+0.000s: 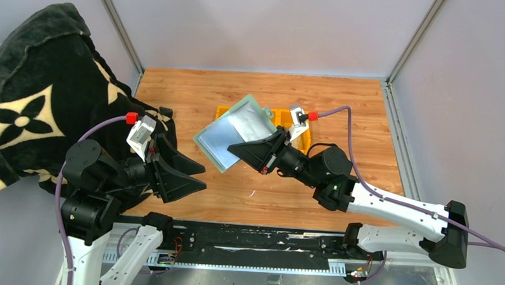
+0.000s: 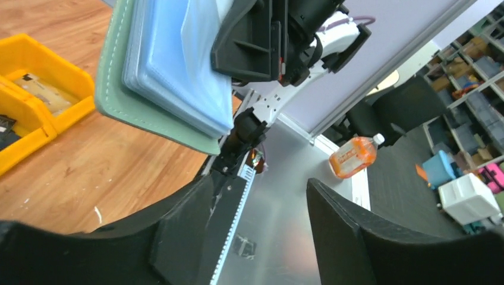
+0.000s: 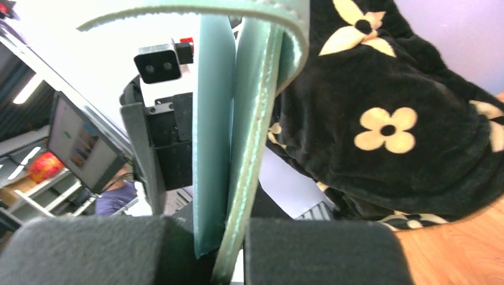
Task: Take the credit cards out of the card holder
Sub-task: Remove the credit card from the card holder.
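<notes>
- The card holder [image 1: 234, 132] is aloft near the yellow tray [image 1: 304, 142]. It looks light, soft and floppy, with slick inner sleeves.
- The right gripper [image 1: 257, 150] is clamped on its lower edge.
- The left gripper [image 1: 189, 172] gapes empty, well apart; the free upper edge suits it.

Soft matt card holder [image 1: 234, 135], glossy plastic tray [image 2: 27, 142], wood-grain table [image 1: 195, 90].

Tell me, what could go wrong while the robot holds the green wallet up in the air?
1. The right hand pinches only one edge of the soft card holder, held tilted above the table, so it might slip out and drop.
2. The left hand is open and holds nothing; reaching in, it could bump the holder loose.
3. The black blanket lies right beside the left arm and might snag it.
</notes>
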Motion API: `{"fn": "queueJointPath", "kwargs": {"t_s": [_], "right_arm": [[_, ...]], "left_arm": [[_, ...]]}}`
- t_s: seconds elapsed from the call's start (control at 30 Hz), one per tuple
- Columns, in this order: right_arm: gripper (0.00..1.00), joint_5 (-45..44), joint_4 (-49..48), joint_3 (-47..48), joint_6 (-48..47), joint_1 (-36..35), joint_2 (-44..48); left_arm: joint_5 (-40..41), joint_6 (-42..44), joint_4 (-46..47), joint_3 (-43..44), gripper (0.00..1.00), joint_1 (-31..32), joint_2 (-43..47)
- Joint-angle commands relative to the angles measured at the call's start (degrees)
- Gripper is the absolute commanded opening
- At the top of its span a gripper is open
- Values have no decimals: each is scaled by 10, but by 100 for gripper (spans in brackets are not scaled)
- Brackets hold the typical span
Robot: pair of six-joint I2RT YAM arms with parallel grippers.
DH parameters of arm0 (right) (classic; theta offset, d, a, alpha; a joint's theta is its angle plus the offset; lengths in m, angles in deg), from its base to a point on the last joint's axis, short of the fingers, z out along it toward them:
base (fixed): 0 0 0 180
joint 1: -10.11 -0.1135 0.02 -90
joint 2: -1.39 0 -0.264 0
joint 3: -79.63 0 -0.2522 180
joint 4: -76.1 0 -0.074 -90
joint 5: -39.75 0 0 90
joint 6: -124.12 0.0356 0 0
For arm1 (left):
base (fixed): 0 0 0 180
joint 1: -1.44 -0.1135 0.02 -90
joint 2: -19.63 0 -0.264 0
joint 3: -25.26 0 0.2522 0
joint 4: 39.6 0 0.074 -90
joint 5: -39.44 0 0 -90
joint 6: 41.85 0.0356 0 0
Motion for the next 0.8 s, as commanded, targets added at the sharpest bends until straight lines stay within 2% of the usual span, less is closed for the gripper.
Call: {"fn": "queueJointPath", "kwargs": {"t_s": [0.0,0.1,0.2,0.5,0.57,0.7,0.77], "right_arm": [[0,31,-104,-2,68,6,-15],[0,42,-144,-15,98,6,-29],[0,54,-188,-26,122,6,-42],[0,75,-220,-26,138,5,-58],[0,74,-224,-28,139,5,-56],[0,63,-215,-32,125,5,-36],[0,63,-206,-30,120,5,-29]], "left_arm": [[-28,-74,89,-28,59,1,19],[-15,-78,103,-32,46,1,14],[9,-53,78,-29,39,1,7],[11,-82,105,-34,40,1,7],[12,-72,89,-36,44,1,9],[16,-70,77,-34,65,1,12],[19,-72,78,-28,68,1,11]]}}
